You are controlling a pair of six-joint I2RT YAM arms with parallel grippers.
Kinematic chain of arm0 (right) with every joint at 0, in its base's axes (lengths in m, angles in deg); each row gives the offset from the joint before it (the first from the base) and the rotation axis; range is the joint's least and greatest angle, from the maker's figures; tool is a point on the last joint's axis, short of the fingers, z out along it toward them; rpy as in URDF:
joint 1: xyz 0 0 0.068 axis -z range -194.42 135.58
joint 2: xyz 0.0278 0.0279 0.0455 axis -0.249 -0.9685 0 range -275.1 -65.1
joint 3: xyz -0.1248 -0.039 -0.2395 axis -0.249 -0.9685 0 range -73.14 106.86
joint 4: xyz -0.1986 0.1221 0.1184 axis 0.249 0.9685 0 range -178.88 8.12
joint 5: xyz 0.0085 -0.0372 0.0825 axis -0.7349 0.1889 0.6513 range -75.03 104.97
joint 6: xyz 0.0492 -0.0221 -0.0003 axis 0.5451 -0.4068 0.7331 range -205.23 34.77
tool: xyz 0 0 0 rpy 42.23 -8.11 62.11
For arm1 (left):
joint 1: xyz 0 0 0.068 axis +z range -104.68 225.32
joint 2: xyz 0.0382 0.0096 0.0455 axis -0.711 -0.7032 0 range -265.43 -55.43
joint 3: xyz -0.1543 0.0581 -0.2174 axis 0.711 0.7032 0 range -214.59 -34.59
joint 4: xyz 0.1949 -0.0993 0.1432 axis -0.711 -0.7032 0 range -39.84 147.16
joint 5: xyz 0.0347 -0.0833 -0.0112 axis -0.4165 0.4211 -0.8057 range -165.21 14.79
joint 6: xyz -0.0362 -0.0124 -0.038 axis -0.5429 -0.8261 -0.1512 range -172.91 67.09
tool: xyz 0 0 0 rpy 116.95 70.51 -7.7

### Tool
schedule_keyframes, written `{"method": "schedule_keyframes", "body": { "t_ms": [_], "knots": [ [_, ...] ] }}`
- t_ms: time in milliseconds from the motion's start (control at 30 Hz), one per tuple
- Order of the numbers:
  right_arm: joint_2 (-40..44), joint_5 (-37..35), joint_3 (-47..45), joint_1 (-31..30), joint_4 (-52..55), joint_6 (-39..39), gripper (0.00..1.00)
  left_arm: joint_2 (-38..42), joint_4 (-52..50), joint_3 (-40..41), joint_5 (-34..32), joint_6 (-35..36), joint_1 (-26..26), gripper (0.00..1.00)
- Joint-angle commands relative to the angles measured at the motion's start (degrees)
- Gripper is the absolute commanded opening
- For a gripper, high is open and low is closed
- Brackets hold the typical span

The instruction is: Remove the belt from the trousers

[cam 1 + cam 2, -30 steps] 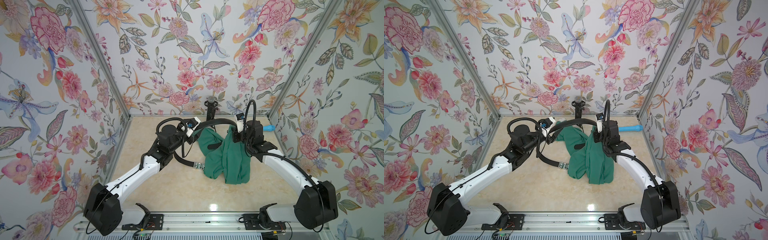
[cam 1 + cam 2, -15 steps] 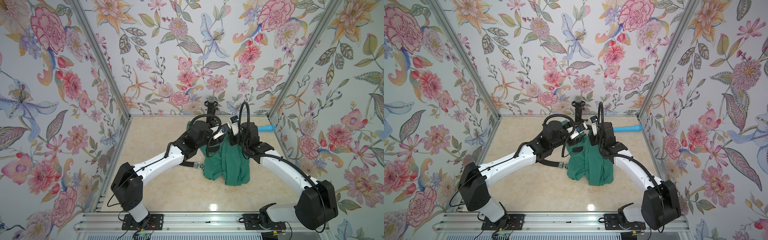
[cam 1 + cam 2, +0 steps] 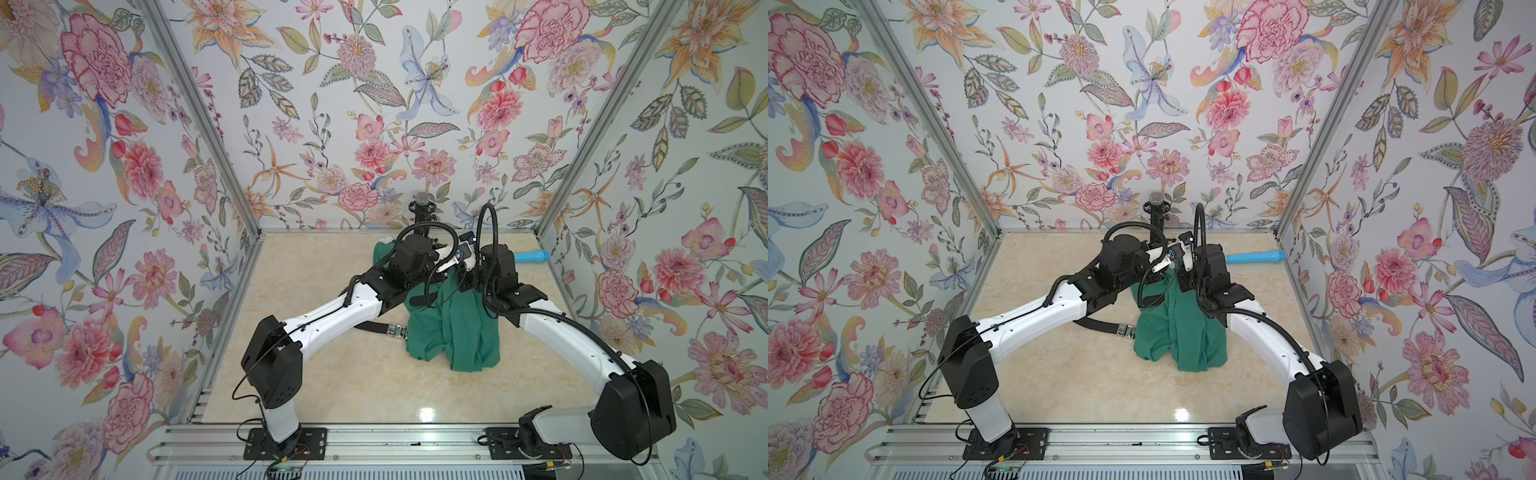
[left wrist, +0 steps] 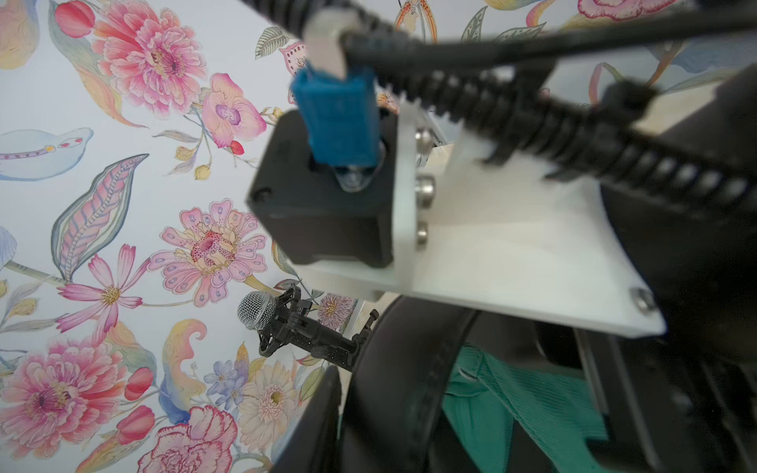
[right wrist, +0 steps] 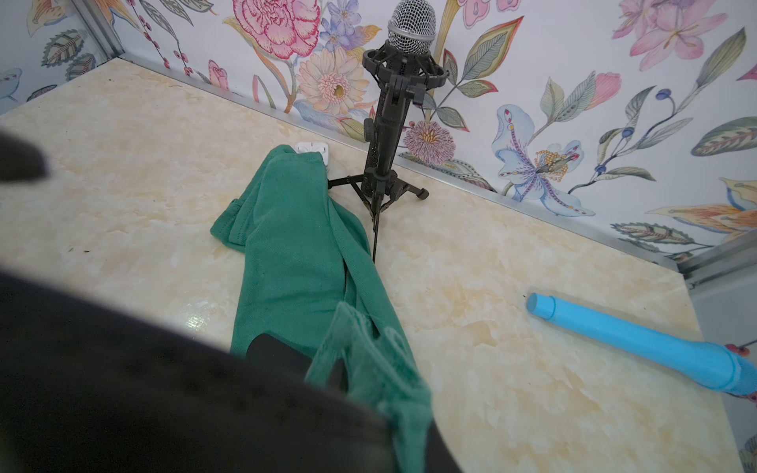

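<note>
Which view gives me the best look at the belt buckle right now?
In both top views the belt buckle lies unobstructed on the tabletop beside the trousers: best there. Left wrist shows only blurred black strap; right wrist shows no buckle.

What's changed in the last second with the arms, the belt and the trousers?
The left gripper swung in from the left to meet the right gripper above the raised top of the teal-green fabric trousers. The long black strap belt no longer arches wide between them. Whether the left jaws gripped anything is hidden. Unchanged: right gripper holding the trousers up, silver metal buckle on the beige marbled table beside them.
</note>
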Motion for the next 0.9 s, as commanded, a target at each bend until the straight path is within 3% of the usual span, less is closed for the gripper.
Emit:
{"method": "schedule_keyframes", "body": {
  "t_ms": [0, 200, 533, 667, 767, 867],
  "knots": [
    [0.92, 2.18, 2.21, 0.45, -1.83, 2.02, 0.03, 0.83, -0.92, -0.77, -1.65, 1.66, -0.66, 0.03],
    [-0.01, 2.94, -0.06, 1.50, -3.35, 4.49, 0.06, 7.83, 1.89, 3.95, -1.00, 1.02, 0.07, 0.00],
    [-0.40, 3.51, -1.33, 1.61, -4.34, 6.49, 0.16, 19.99, 10.57, 14.74, 6.50, -6.74, 5.24, 0.00],
    [-0.36, 4.04, -1.22, 1.59, -4.34, 6.84, 0.35, 23.67, 15.06, 20.23, 10.90, -10.64, 7.52, 0.00],
    [-0.41, 4.76, -1.08, 1.60, -4.34, 7.10, 0.36, 25.32, 18.66, 23.87, 14.08, -13.03, 8.30, 0.00],
    [-0.62, 5.39, -0.92, 1.58, -4.34, 7.54, 0.30, 25.81, 19.71, 25.80, 16.32, -14.04, 8.31, 0.00]
  ]
}}
